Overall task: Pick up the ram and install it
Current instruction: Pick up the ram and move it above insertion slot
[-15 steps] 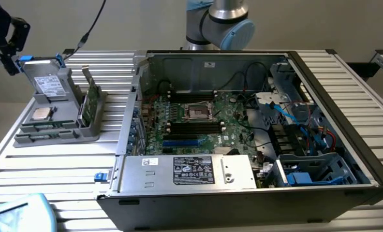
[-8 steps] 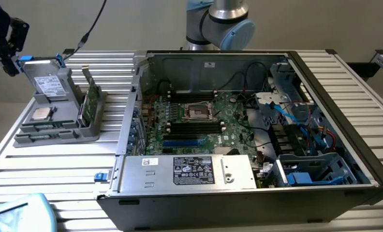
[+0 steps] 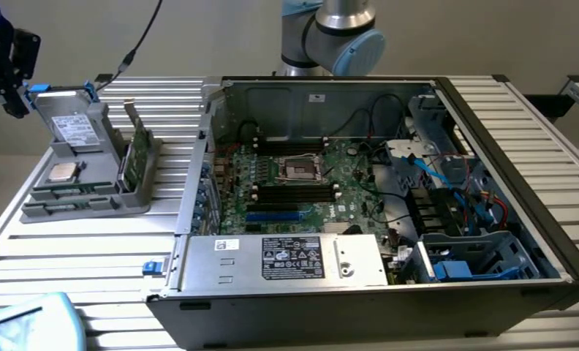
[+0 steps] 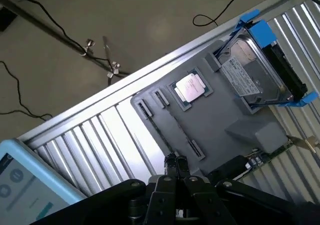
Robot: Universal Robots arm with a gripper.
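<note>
- The gripper [image 4: 175,166] has its fingers pressed together with nothing between them, and it is raised well clear of the grey holder [image 4: 220,120].
- The ram [image 3: 75,191] appears to stand on edge in a holder slot just beside the processor chip [image 4: 190,88], untouched.
- Its long axis runs along that slot, parallel to the holder's hard drive [image 4: 250,70] end.

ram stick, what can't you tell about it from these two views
- ram: wrist view, edge-on in the gray holder; chips hidden.
- ram, exterior view: too small to tell from the holder's slots.
- green card: wrist view, mostly hidden behind the holder's wall.
- motherboard slots: exterior view, latches too small to read.
</note>
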